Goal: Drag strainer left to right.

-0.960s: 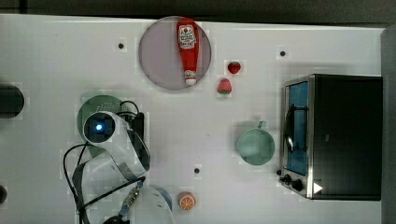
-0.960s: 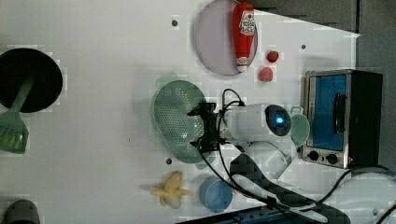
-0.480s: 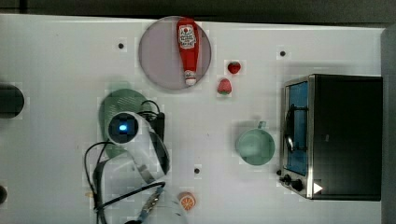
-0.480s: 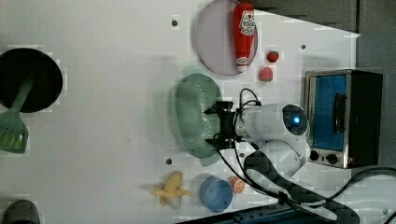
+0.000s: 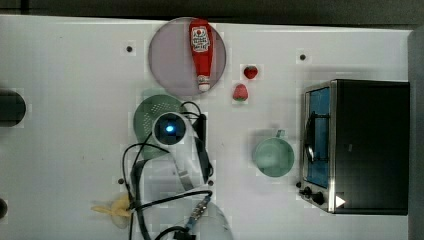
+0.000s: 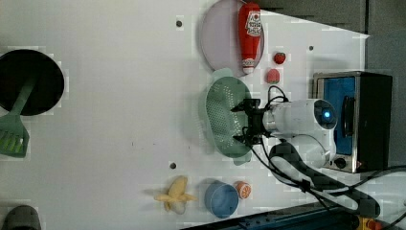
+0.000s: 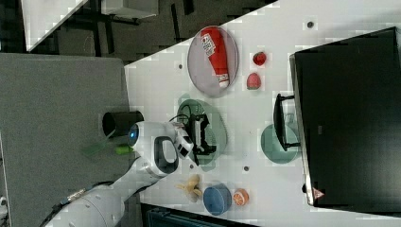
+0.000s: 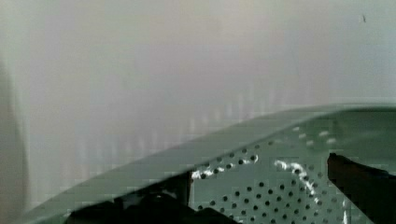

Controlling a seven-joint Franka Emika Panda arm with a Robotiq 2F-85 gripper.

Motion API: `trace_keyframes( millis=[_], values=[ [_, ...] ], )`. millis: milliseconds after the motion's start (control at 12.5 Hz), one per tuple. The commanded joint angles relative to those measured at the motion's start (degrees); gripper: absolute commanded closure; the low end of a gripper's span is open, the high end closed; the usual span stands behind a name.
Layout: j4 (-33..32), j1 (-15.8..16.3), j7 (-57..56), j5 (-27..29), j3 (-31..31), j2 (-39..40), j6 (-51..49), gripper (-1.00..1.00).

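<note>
The pincer (image 6: 242,123) hangs over the bowl of the strainer (image 6: 225,117), its two black fingers (image 6: 238,108) spread wide apart, one toward each long end of the oval, with nothing clamped between them. Whether the fingertips press on the perforated bottom I cannot tell; in the wrist view the dark fingers (image 8: 359,182) sit low inside the dotted basin with the strainer's rim (image 8: 196,147) curving past them.

Taking the strainer as the landmark: it lies on the white table (image 5: 65,150), mouth up, with the white arm (image 5: 170,129) stooping over it and covering much of it in the top view. The lilac plate (image 5: 172,55) sits just beside the strainer's tab end, nearly touching it, and a red ketchup bottle (image 5: 201,52) lies flat across that plate. Two small red strawberries (image 5: 240,92) rest near the plate, a little farther from the strainer. The round green cup (image 5: 272,156) stands well apart from the strainer on the top view's right, close against the toaster oven (image 5: 357,145). On the strainer's far side from the plate lie a yellow banana toy (image 6: 176,195), a blue bowl (image 6: 221,198) and a small orange (image 6: 243,189). Well away, on the left view's left, a black pan (image 6: 29,82) sits with a green spatula (image 6: 13,136) leaning at it.
</note>
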Motion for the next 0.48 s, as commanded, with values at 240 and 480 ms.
trace_keyframes(
  millis=[240, 480],
  values=[
    [-1.4, -3.8, -12.9, 0.9, -3.4, -3.2, -0.2, -1.0],
    [-1.5, -5.0, -15.1, 0.9, -6.3, -3.2, -0.1, -1.0]
  ],
)
